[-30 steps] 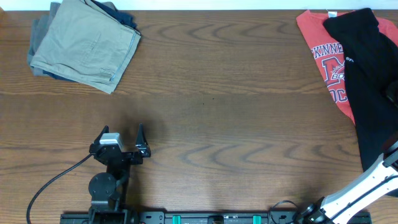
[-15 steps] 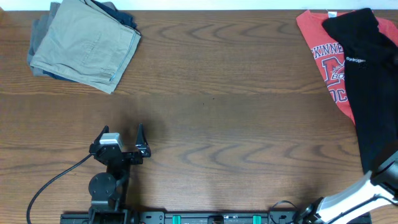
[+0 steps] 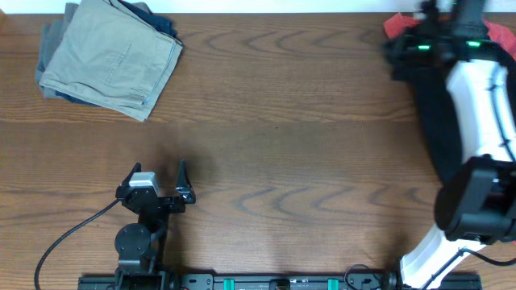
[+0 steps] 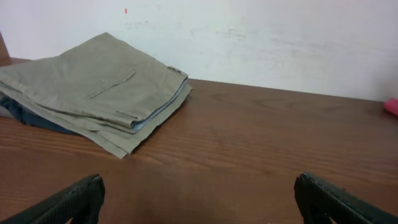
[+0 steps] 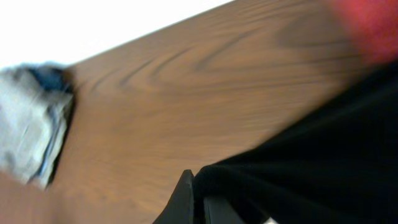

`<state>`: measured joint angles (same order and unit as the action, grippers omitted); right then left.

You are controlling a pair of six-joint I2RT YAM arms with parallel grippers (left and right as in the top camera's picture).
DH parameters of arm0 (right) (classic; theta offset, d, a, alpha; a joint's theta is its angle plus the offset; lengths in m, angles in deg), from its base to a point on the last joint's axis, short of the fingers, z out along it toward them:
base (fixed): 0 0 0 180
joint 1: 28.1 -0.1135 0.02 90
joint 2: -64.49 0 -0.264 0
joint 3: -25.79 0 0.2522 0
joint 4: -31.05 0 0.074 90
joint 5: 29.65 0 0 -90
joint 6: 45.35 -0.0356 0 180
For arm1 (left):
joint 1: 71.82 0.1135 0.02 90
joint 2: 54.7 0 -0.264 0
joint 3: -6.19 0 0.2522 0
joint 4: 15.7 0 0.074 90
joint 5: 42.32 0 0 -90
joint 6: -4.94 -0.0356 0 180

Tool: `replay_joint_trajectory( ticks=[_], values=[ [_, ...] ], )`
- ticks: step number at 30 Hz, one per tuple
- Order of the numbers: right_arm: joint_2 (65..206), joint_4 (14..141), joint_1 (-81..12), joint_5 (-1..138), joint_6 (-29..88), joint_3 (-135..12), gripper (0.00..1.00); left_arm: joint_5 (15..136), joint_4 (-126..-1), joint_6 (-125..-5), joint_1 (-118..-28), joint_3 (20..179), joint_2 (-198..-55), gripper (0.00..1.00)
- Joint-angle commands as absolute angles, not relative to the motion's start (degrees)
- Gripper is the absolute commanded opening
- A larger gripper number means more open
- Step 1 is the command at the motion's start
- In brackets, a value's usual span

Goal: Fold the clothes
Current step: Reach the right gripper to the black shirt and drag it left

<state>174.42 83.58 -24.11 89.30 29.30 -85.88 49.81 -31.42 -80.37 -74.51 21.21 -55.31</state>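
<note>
Clothes (image 3: 431,113): a black garment at the table's far right side. In the overhead view it lies mostly under the right arm (image 3: 476,97), and a dark strip shows along the arm's left flank.
Right gripper (image 5: 194,199): clenched. In its blurred wrist view, the near edge of the black cloth meets the fingertips and looks pinched between them.
Clothes relative to the right gripper: the fabric spreads away from the fingertips toward the lower right of the wrist view (image 5: 323,155), with bare wood above and to the left of it.
Left gripper (image 3: 158,171): released, with the jaws spread wide. It sits well above the near left part of the table (image 3: 290,121), holds nothing, and is well apart from the clothes.
Left fingers (image 4: 74,199): two dark tips at the bottom corners of the wrist view, with only wood between them.
Red T-shirt (image 3: 397,24): at the far right corner, just beside the black cloth. It shows as a red blur at the top right of the right wrist view.
Khaki trousers (image 3: 109,56): folded in a stack at the far left corner, with darker cloth under them.
</note>
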Motion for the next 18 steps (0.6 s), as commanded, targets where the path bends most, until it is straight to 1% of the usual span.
replay_joint_trajectory(
  ticks=[1,4,11,18],
  values=[
    [173.5,84.3,-32.3,92.3,28.4,-86.8,0.01,48.3,-33.5,-79.9,-74.6,20.2,-54.9,0.98],
    [173.5,84.8,-39.5,92.3,28.4,-86.8,0.01,48.3,-33.5,-79.9,-74.6,20.2,-54.9,0.98],
    [173.5,85.1,-52.9,92.3,28.4,-86.7,0.01,48.3,-33.5,-79.9,-74.6,20.2,-54.9,0.98],
    [173.9,89.7,-65.2,91.7,32.6,-86.2,0.01,48.3,-33.5,-79.9,-74.6,20.2,-54.9,0.98]
  ],
)
